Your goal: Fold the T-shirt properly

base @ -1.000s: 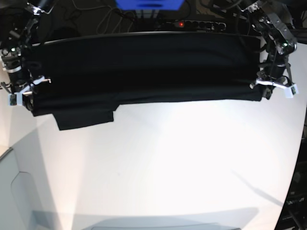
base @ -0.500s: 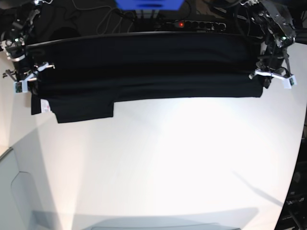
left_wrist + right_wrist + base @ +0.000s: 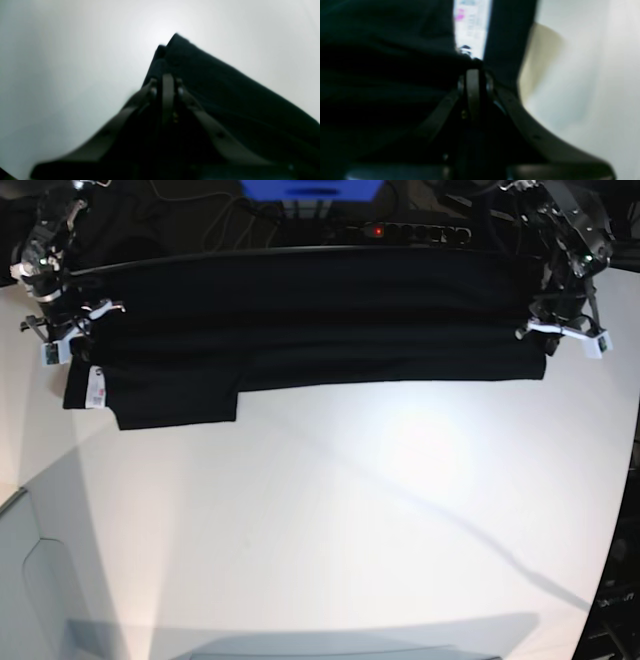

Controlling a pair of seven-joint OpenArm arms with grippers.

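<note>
Matt black cloth T-shirt (image 3: pixel 300 320), smooth glossy white table (image 3: pixel 350 530), papery white label (image 3: pixel 97 387)

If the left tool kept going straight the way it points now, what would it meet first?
The left tool is shut on the T-shirt, so black cloth is already at its tips. Past the folded corner lies the white table, probably next, though depth is unclear.

Both arms are held wide apart at the far corners, wrists angled downward, with the left pincer (image 3: pixel 562 338) and the right pincer (image 3: pixel 68 340) each seen with its fingers pressed together, as the blurred wrist views confirm.
</note>
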